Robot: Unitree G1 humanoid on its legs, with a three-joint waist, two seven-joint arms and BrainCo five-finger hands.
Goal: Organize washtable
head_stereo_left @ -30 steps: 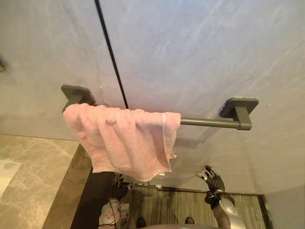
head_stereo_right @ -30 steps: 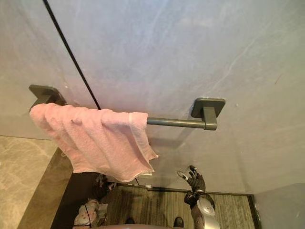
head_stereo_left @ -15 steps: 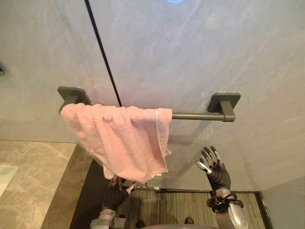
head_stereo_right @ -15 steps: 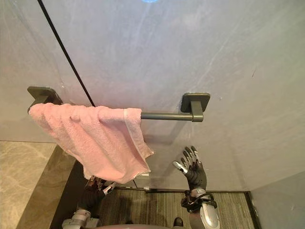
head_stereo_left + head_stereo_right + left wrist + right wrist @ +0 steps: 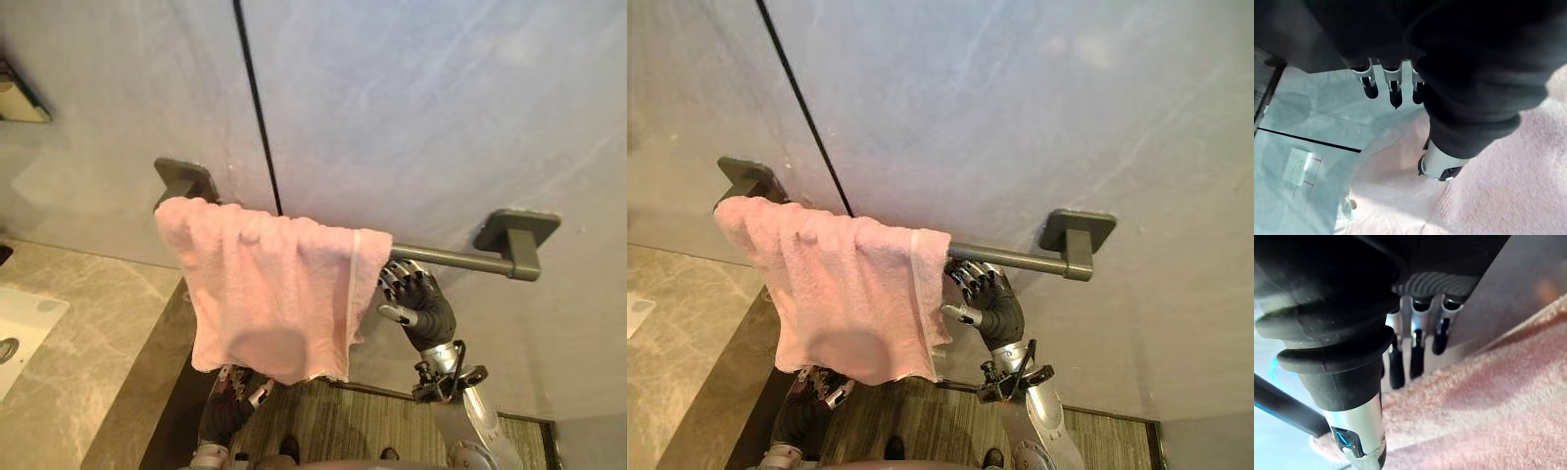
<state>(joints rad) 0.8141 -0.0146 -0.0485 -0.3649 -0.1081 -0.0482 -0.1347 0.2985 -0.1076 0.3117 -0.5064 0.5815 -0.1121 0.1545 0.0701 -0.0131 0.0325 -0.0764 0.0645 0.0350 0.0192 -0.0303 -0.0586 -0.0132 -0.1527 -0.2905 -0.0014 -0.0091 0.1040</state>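
The robot is working on the towel step of tidying the washtable. The pink towel [image 5: 269, 294] is hanging over the grey towel bar [image 5: 446, 258] on the wall, bunched toward the bar's left bracket and sagging askew, with its lower hem slanting beside the marble counter [image 5: 88, 362]. The right hand [image 5: 419, 305] is hovering just beside the towel's right edge, under the bar, with fingers loosely spread and gripping nothing. The left hand [image 5: 227, 409] is waiting low beneath the hem, fingers straight and empty. The next move is probably calling for a pinch on that right edge and a pull along the bar, spreading the soft, thick terry evenly
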